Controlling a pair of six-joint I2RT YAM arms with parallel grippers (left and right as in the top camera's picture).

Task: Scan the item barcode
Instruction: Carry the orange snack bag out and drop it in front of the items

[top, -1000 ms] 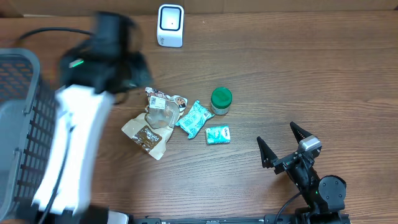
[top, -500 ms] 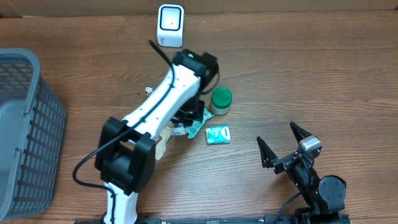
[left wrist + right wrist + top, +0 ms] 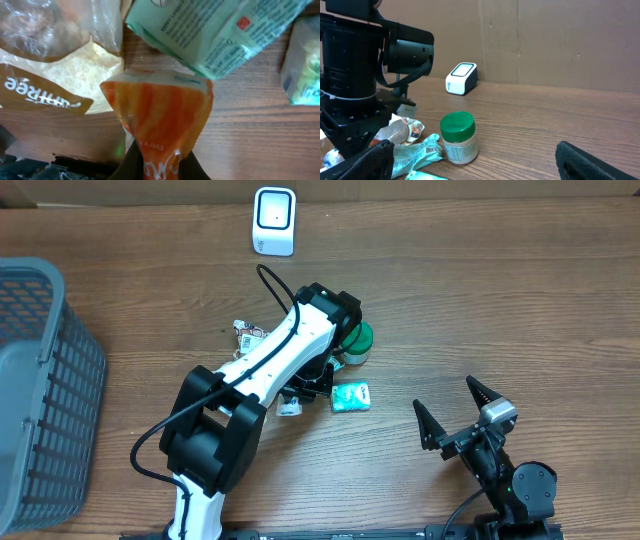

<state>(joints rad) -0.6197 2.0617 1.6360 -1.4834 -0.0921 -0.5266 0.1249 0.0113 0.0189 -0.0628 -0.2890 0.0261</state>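
Since left gripper (image 3: 161, 164) is pinched shut on the orange packet (image 3: 160, 107) held above the table near the teal pouch (image 3: 215, 35), open to release it beside the bags. Right gripper (image 3: 443, 393) gapes empty.

Scanner far, basket left, goods mid-table.
The scanner (image 3: 274, 221) stands at the far edge of the table (image 3: 500, 300); the basket (image 3: 30, 330) sits at the left edge. Mid-table, the jar (image 3: 360, 338) stands right of the bags (image 3: 250, 338), a packet (image 3: 350, 397) just near of it. The left gripper (image 3: 159, 167) pinches a pouch (image 3: 160, 110) beside the bags. The right gripper (image 3: 462, 412) sits near right, well apart.
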